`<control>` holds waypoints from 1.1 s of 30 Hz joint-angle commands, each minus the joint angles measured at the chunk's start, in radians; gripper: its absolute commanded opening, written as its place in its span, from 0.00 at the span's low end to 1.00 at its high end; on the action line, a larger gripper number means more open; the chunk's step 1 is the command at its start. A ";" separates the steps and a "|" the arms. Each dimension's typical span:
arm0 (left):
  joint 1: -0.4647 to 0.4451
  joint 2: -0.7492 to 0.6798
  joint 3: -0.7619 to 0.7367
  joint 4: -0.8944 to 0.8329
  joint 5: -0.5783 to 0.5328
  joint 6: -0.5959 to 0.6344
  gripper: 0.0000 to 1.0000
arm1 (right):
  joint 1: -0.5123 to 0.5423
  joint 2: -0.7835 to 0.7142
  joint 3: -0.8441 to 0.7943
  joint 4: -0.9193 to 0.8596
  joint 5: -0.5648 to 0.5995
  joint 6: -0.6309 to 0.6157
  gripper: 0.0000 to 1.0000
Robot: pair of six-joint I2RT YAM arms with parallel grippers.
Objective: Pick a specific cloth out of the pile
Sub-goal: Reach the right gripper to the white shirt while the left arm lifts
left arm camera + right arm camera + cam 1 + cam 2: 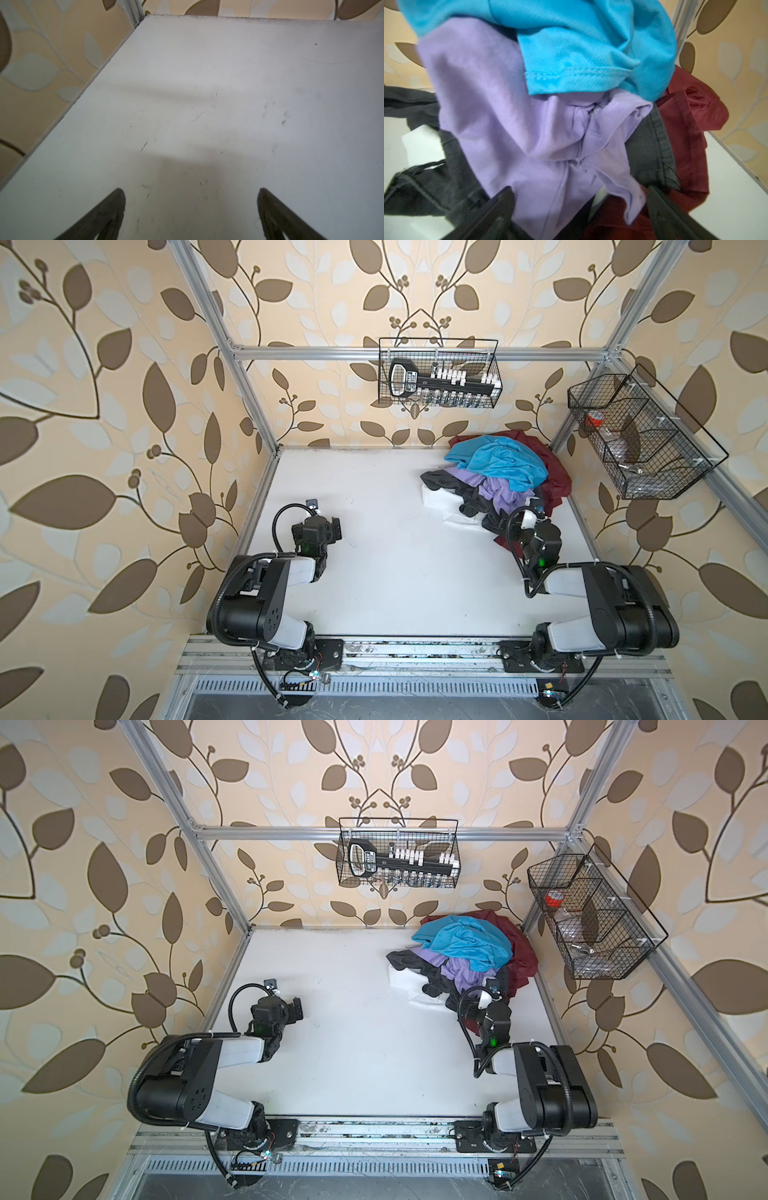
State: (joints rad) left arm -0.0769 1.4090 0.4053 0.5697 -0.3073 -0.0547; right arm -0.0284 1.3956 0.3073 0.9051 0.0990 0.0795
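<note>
The cloth (435, 498) is plain white and creased, poking out from under the left edge of the pile (498, 472). My right gripper (579, 190) stands wide open at the pile's near side. My left gripper (191, 190) is wide open above the scuffed white table (374, 572). Leaf-patterned wallpaper (104, 406) lines the walls.

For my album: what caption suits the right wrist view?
Open fingers facing lilac cloth, with blue cloth draped over it.

Bright even light, soft shadows on table (207, 62), wrist views blurred (nearest parts)
</note>
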 commanded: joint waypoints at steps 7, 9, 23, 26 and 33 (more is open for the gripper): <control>0.006 -0.293 0.047 -0.262 0.442 -0.008 0.99 | 0.017 -0.254 0.150 -0.519 0.074 0.092 1.00; 0.006 -0.328 0.064 -0.331 0.547 0.010 0.99 | 0.031 -0.310 0.180 -0.602 0.036 0.114 1.00; -0.038 -0.354 0.133 -0.448 1.117 0.056 0.99 | 0.415 -0.146 0.466 -0.965 -0.077 0.124 0.99; -0.038 -0.324 0.144 -0.455 1.155 0.061 0.99 | 0.463 -0.025 0.501 -0.949 -0.091 0.141 0.99; -0.038 -0.294 0.144 -0.395 1.199 0.011 0.99 | 0.499 0.254 0.690 -1.059 -0.056 0.171 0.93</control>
State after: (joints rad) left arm -0.1120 1.1130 0.5148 0.1291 0.8162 -0.0292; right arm 0.4648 1.6043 0.9344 -0.0952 0.0345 0.2207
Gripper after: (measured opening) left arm 0.989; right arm 0.934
